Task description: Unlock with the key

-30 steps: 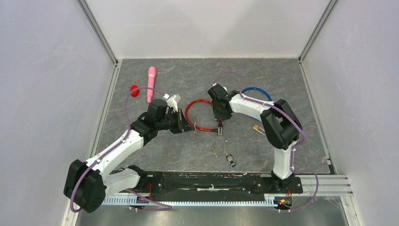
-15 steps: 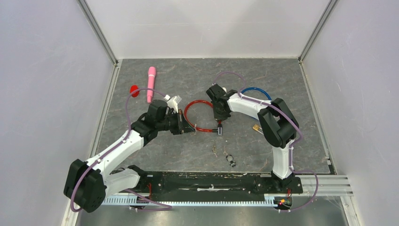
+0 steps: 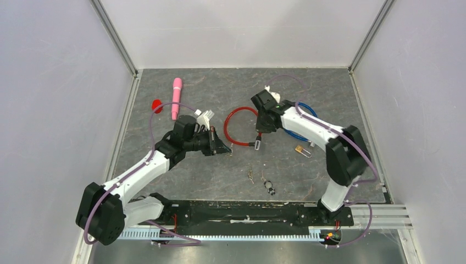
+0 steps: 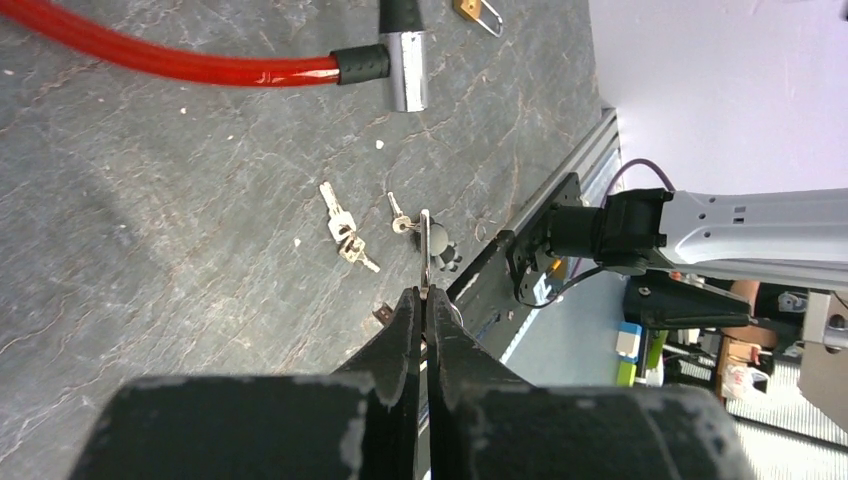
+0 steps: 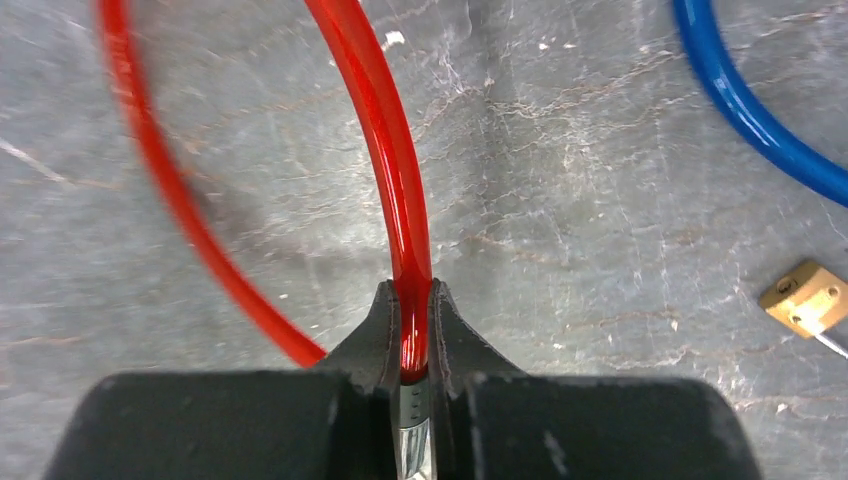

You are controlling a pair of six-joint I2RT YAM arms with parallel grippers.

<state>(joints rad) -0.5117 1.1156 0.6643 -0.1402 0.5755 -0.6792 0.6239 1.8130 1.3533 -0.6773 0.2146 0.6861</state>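
Left end effector (image 4: pixel 421 300) pinches the key (image 4: pixel 424 240) shut-tight, my right end effector (image 5: pixel 410 300) clamps the red cable lock (image 5: pixel 385 150) mid table (image 3: pixel 329 99), and I fear the thin key twisting loose if it meets the barrel (image 4: pixel 403 70) off-axis.

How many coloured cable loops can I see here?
2: the red cable, pinched in the right gripper, and the blue cable beside it, partly hidden under that arm.

The top view looks steeply down from behind the arm bases (bottom of frame) over the whole table (image 3: pixel 220 88). Both wrist views hang close above it, sharing the red cable lock (image 5: pixel 395 170) and brass padlock (image 5: pixel 805 298).
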